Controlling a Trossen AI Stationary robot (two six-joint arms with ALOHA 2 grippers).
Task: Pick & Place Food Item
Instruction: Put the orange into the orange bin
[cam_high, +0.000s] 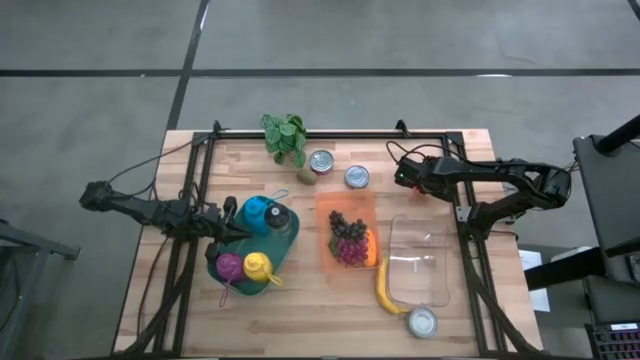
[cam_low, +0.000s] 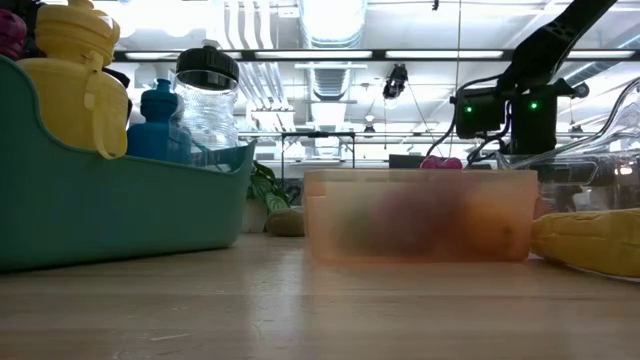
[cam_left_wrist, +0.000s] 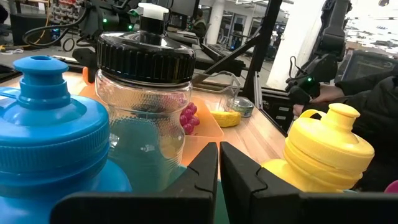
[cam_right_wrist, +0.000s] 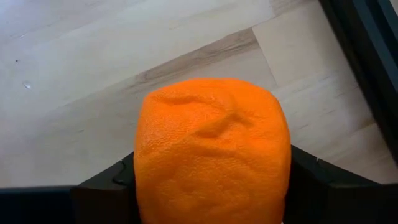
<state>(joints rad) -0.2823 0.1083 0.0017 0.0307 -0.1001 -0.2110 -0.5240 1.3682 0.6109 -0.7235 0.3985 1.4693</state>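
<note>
While hiding its own lower half, the orange (cam_right_wrist: 212, 149) sits clamped in the right gripper (cam_right_wrist: 211, 180).

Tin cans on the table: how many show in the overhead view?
3. One can sits beside the plant, a second beside it, a third by the banana. Others may be hidden.

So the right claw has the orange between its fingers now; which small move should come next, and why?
Probably a short lift straight up. In the right wrist view the orange sits between the right claw's fingers, with bare table beyond. From above, that claw is at the far right of the table, apart from the orange food tray, so raising it first should clear the tray's wall.
</note>
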